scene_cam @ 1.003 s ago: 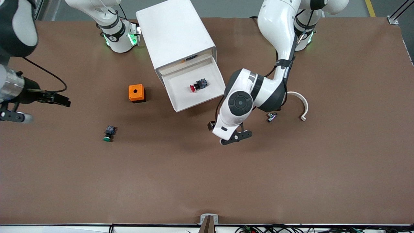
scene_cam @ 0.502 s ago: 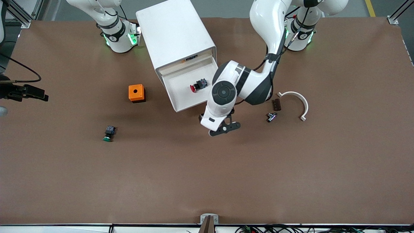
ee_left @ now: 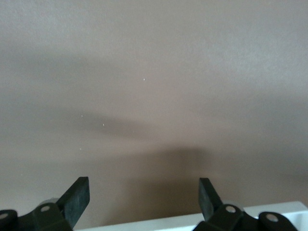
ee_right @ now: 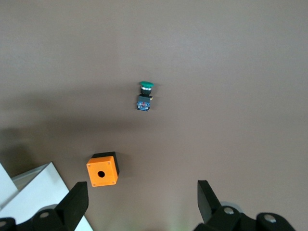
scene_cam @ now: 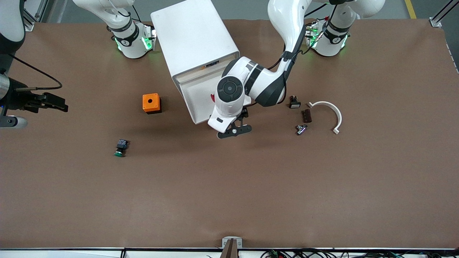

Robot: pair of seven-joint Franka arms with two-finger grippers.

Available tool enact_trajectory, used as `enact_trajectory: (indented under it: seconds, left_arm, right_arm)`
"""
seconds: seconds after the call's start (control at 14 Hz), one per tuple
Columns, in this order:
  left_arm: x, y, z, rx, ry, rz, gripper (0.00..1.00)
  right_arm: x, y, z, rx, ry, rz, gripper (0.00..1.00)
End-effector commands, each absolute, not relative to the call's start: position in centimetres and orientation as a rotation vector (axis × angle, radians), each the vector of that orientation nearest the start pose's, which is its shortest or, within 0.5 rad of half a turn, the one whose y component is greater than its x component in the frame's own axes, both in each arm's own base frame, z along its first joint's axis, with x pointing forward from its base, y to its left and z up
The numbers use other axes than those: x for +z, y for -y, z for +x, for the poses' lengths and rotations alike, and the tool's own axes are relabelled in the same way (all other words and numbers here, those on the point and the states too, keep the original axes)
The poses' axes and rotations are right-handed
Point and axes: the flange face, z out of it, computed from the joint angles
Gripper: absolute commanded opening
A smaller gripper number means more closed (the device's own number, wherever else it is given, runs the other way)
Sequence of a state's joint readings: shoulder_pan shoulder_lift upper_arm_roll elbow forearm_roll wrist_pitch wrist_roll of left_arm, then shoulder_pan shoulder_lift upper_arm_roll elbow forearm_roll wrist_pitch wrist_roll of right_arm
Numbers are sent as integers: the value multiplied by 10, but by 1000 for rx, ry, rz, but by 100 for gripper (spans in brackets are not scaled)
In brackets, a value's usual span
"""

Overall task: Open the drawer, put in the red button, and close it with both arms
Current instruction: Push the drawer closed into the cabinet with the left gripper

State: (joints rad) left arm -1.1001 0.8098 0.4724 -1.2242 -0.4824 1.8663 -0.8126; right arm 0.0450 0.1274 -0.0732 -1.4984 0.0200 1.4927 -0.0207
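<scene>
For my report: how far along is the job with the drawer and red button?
Done: the drawer stands open with the red button in it, mostly hidden by the left arm. In hand: nothing; the open left end effector is over the table in front of the drawer, the open right end effector over the right arm's end of the table. Left: pushing the drawer shut.

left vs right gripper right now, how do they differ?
Place: the left gripper hangs just in front of the open drawer; the right gripper hangs high at the right arm's end of the table.
Below them: the left wrist view shows bare table and the drawer's edge; the right wrist view shows the green button and orange box.
Shared: both open, holding nothing.
</scene>
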Motion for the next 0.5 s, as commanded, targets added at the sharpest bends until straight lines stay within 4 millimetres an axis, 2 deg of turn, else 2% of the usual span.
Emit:
enact_trajectory:
  seconds: [0.0,0.14,0.43]
  left_arm:
    - [309,532,506,177,384,-3127,100]
    - [310,533,500,188,420,-3119,100]
    - [317,540,485,229,561,-3100,100]
  right_arm:
    - [599,8,579,211,-49,-3132,100]
    - [595,6,573,300,-54,-3082,100]
    - [606,18,577,260,-83,-3109,100]
